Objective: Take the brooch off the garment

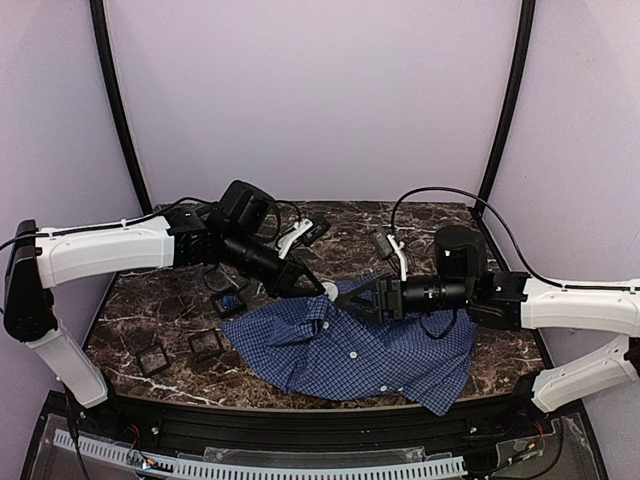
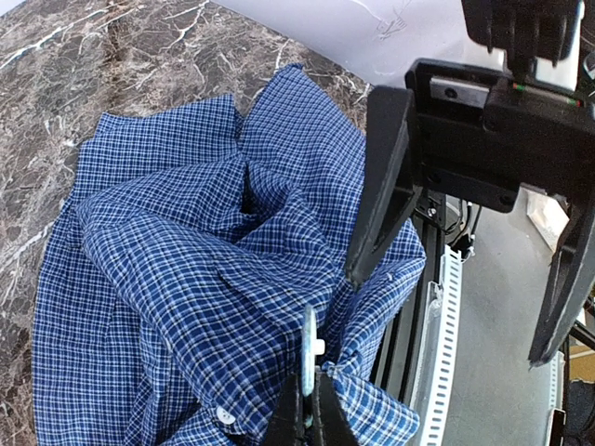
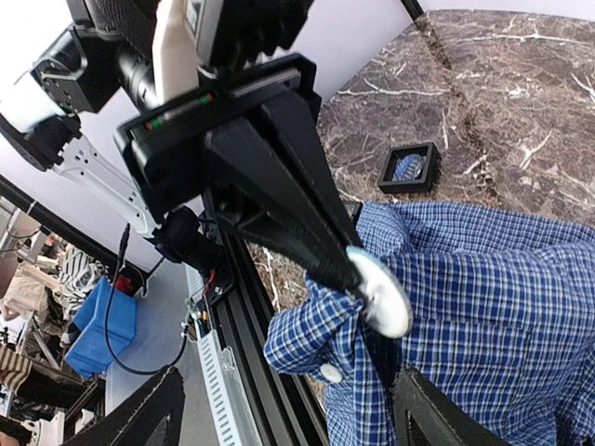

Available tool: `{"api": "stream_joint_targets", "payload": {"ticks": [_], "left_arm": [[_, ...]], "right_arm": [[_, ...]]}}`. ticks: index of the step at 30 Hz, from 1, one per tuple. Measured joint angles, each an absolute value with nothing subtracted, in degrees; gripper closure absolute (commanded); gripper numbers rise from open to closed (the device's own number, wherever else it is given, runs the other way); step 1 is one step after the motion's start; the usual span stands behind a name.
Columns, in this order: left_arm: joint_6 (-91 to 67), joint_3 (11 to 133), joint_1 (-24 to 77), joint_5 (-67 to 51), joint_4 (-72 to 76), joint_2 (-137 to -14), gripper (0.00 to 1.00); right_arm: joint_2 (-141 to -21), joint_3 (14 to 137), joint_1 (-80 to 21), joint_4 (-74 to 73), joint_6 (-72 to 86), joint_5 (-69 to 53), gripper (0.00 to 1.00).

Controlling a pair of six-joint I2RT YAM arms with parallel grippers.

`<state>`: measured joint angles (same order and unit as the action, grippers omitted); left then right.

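I have almost no room at the collar of the shirt (image 1: 350,350). The left gripper (image 1: 308,287) is pinched on the brooch (image 1: 329,291), and the right gripper (image 1: 358,303) stands spread just beside it, nose to nose, so nothing passes between the 2. Left of the shirt, small black boxes (image 1: 205,345) dot the table (image 1: 340,225) and block a low sweep there. I see bare marble at the back between the 2 grippers. There is more off the shirt's right edge.
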<state>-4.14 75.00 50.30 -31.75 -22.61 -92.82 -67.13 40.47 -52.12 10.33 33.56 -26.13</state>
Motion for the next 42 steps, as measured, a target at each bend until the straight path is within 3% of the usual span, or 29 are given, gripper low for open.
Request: {"api": "stream_joint_targets", "payload": {"ticks": [9, 22, 31, 42], "left_arm": [[-1.2, 75.0, 50.3, -28.2, -23.3, -92.8, 0.99], [9.8, 78.4, 54.6, -6.6, -33.0, -94.3, 0.99], [14.2, 78.5, 55.2, 4.0, -36.4, -95.0, 0.99], [15.4, 78.5, 56.1, 5.1, -37.3, -95.1, 0.99]], "right_arm": [[-71.2, 42.5, -58.6, 1.4, 30.8, -16.3, 0.43], [-75.9, 47.9, -61.9, -4.0, 27.6, -9.6, 0.44], [-74.8, 47.9, -62.1, -4.4, 27.4, -8.1, 0.42], [-75.6, 48.1, -63.5, -4.8, 25.5, -1.2, 0.25]]}}
